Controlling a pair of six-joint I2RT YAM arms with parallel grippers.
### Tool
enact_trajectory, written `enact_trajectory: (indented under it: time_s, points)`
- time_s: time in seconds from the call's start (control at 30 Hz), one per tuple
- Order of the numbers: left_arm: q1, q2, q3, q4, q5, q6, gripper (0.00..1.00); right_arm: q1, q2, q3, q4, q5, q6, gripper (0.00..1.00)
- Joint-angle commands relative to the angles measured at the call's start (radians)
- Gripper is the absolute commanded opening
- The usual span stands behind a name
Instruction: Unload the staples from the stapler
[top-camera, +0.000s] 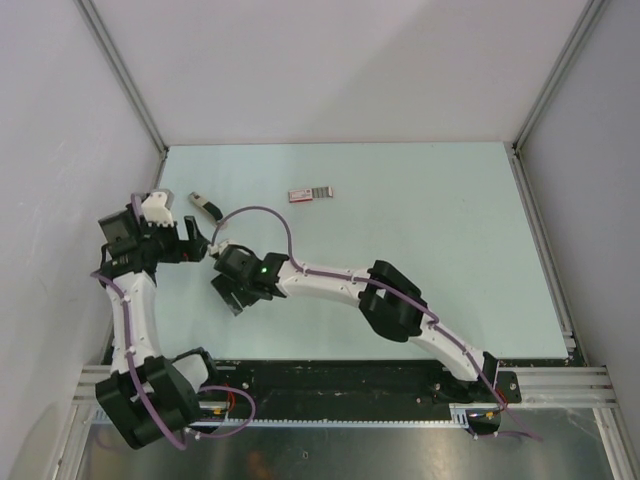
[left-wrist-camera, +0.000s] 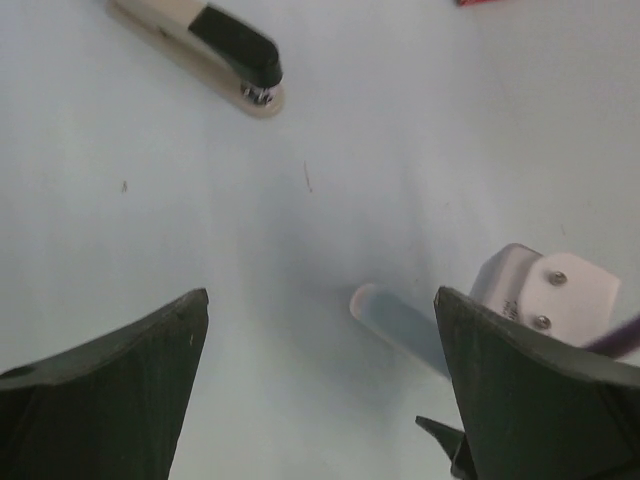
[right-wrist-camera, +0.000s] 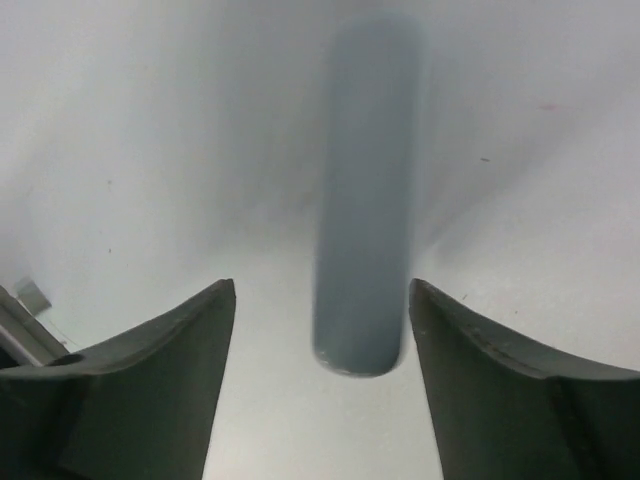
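Plainly found the stapler (left-wrist-camera: 200, 50), beige with a black top, lying flat on the table (left-wrist-camera: 420, 150) ahead and to the left of the left hand (left-wrist-camera: 320, 295), well apart from its fingertips. Saw its long axis slanting across that hand's line of reach, black nose end nearer. Read the left hand as spread wide and empty. Judged it nearer the stapler than the right hand (right-wrist-camera: 320, 285). Read the right hand as parted and gripping nothing, a grey-blue cylinder (right-wrist-camera: 365, 200) lying between its fingers and touching neither. Noted a small pink-red and grey oblong (top-camera: 310, 192) farther off, too small to identify.
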Motion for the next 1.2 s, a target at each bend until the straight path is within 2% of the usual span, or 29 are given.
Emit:
enact_trajectory:
  time_s: [0.0,0.13,0.37,0.5,0.63,0.87,1.0,1.17]
  points:
    - [-0.005,0.048,0.014,0.066,-0.085,-0.119,0.99,0.025,-0.016,0.046,-0.006,-0.026,-0.018,0.8]
    - [-0.046,0.084,0.019,0.094,-0.139,-0.15,0.99,0.026,-0.098,-0.004,0.041,-0.013,-0.02,0.84]
    - [-0.097,0.107,0.025,0.117,-0.208,-0.193,0.99,-0.035,-0.342,-0.207,0.202,0.0,-0.059,0.79]
    - [-0.086,0.091,0.004,0.121,-0.229,-0.195,1.0,-0.122,-0.338,-0.178,0.194,-0.032,-0.078,0.79]
    - [-0.103,0.162,0.053,0.154,-0.294,-0.277,1.0,-0.178,-0.333,-0.181,0.225,-0.024,-0.082,0.78]
    - [-0.229,0.357,0.157,0.189,-0.465,-0.414,0.99,-0.184,-0.556,-0.512,0.456,0.051,-0.091,0.79]
    - [-0.258,0.446,0.188,0.208,-0.541,-0.495,0.99,-0.174,-0.673,-0.676,0.506,0.103,-0.078,0.79]
    - [-0.274,0.528,0.241,0.228,-0.617,-0.576,0.99,-0.158,-0.764,-0.79,0.539,0.136,-0.079,0.79]
